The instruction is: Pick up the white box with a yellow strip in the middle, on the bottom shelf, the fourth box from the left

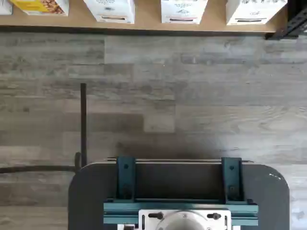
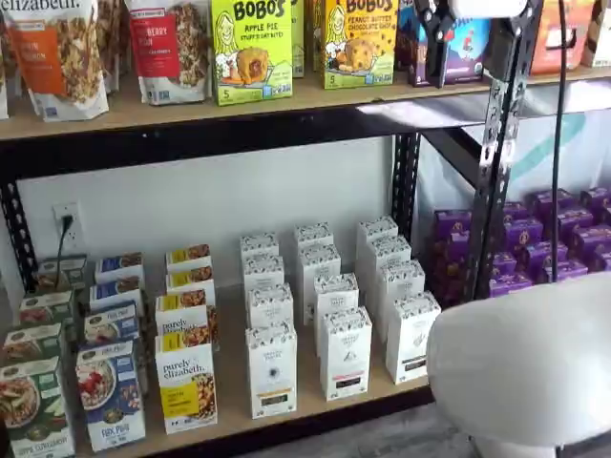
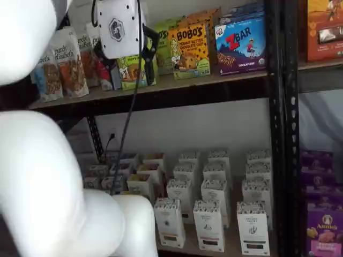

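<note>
The white box [image 2: 272, 367] with a thin yellow-orange band stands at the front of the bottom shelf [image 2: 229, 412], just right of a "purely elizabeth" box [image 2: 186, 386]. In a shelf view it is the leftmost front white carton [image 3: 170, 220]. The wrist view shows its lower face [image 1: 110, 10] at the edge of the wooden board [image 1: 148, 21]. My gripper [image 3: 128, 72] hangs high in front of the upper shelf, far above the box, open with nothing between its black fingers. In a shelf view it shows as a white housing with dark fingers [image 2: 436, 52] at the top edge.
Two more white cartons [image 2: 346, 353] [image 2: 412, 336] stand right of the target, with rows of the same behind. Black uprights [image 2: 496, 153] and purple boxes [image 2: 535, 248] lie further right. The white arm [image 2: 525, 363] [image 3: 43, 176] fills the foreground. A teal-bracketed mount [image 1: 180, 191] hangs over grey plank floor.
</note>
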Tool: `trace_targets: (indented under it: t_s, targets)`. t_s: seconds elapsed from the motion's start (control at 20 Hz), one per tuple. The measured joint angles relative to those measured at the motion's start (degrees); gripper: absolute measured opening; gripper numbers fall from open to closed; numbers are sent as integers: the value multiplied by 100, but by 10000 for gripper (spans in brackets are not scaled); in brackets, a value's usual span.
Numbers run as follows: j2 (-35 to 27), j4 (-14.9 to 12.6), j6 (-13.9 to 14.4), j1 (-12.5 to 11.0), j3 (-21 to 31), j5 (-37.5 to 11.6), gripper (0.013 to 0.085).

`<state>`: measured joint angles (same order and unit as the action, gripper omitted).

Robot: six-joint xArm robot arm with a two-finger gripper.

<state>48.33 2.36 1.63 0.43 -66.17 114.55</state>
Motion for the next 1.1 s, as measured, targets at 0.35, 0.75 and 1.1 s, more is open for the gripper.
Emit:
trace_targets:
  t_s: [0.35,0.75,1.1]
  targets:
    - [25,331,-150,-283,63,-43,850]
    - [313,-149,266,336,845,-823,850]
    - [387,-165,627,696,1645,-1495,850]
